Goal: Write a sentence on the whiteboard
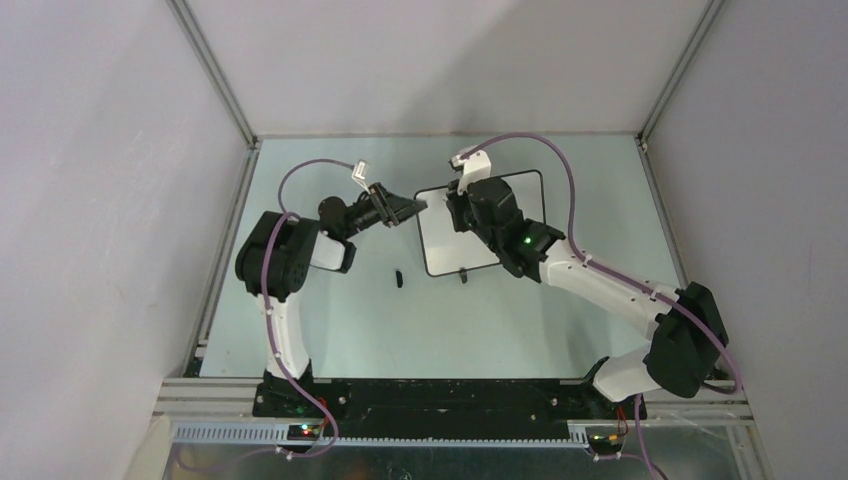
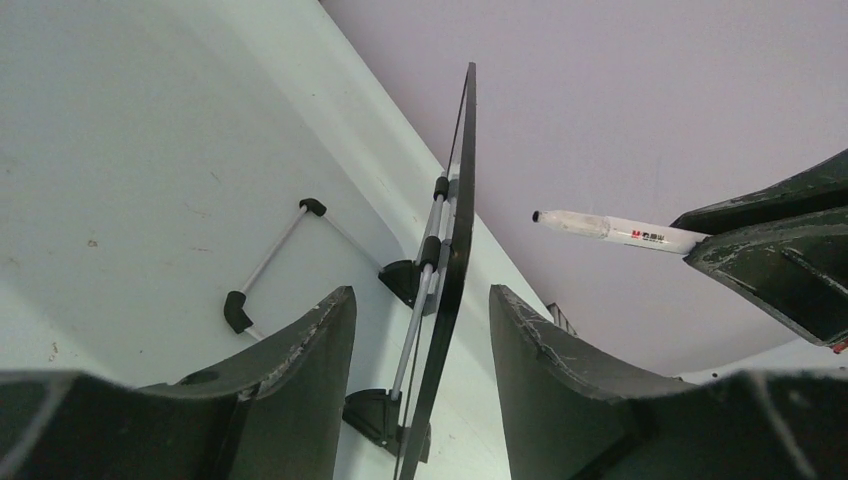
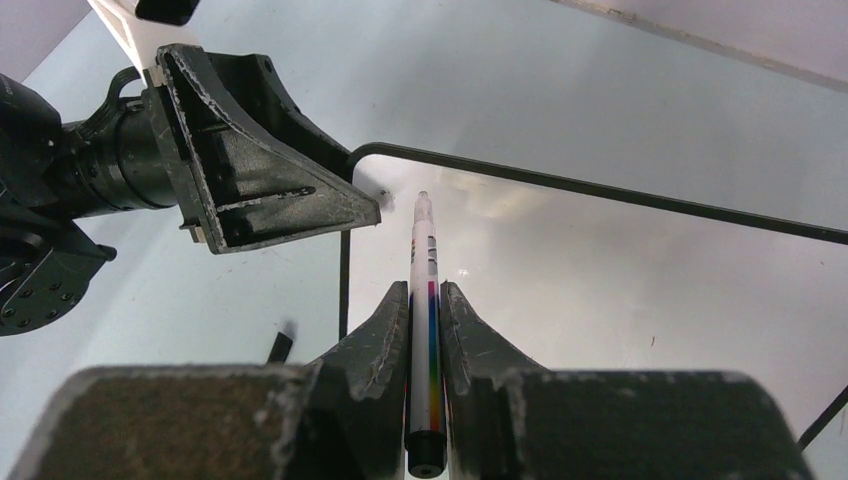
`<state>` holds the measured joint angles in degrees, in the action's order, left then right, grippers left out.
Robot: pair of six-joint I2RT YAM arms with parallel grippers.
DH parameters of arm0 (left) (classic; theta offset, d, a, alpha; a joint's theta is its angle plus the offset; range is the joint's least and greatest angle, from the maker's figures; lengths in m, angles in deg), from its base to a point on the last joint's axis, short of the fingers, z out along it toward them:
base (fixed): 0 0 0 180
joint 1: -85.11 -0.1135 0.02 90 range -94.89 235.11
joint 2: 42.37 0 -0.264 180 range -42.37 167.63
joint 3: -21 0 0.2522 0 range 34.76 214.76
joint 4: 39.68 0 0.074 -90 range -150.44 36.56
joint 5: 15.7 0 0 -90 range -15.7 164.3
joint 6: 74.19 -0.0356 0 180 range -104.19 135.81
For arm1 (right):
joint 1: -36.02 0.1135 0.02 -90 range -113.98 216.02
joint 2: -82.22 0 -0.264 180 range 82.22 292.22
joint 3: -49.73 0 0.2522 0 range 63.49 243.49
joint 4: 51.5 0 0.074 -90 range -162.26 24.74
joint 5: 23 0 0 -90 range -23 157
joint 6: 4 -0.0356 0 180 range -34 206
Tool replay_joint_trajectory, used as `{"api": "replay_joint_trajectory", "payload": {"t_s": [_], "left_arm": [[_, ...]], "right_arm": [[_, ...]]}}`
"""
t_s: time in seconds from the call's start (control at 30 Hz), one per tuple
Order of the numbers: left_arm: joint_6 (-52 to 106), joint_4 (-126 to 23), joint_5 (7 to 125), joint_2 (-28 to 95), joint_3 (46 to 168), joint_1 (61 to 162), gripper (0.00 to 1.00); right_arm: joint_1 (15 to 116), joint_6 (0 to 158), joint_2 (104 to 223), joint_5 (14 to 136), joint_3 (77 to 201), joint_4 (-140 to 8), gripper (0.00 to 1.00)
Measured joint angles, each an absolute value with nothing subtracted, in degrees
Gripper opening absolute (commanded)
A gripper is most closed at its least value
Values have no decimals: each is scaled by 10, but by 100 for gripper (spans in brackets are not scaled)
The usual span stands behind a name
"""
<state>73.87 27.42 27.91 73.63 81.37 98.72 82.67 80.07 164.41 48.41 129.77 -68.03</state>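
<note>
The whiteboard (image 1: 450, 250) stands mid-table, propped on its wire stand (image 2: 270, 258). Its glossy face (image 3: 600, 290) is blank where it shows; no sentence is visible. My left gripper (image 1: 416, 206) is open at the board's upper left corner. In the left wrist view its fingers (image 2: 420, 292) straddle the board's black edge (image 2: 458, 230), with a gap on each side. My right gripper (image 3: 424, 287) is shut on a white marker (image 3: 424, 260) with a rainbow stripe. The uncapped tip points at the board's upper left area. The marker also shows in the left wrist view (image 2: 615, 230).
A small black piece, perhaps the marker cap (image 1: 398, 277), lies on the pale green table left of the board's near edge. A black foot (image 1: 463, 272) sits at that edge. Grey walls and a metal frame (image 1: 215, 75) enclose the table on three sides.
</note>
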Motion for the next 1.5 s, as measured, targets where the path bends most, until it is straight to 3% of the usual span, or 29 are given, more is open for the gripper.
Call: {"api": "replay_joint_trajectory", "payload": {"t_s": [0.23,0.87,1.5], "left_arm": [[763,297,282,747,814,979,49],[773,315,280,747,814,975,1],[762,318,276,747,815,975,0]], "right_arm": [[830,801,1655,486,1305,-680,0],[839,802,1677,495,1324,-683,0],[841,803,1691,495,1332,-685,0]]}}
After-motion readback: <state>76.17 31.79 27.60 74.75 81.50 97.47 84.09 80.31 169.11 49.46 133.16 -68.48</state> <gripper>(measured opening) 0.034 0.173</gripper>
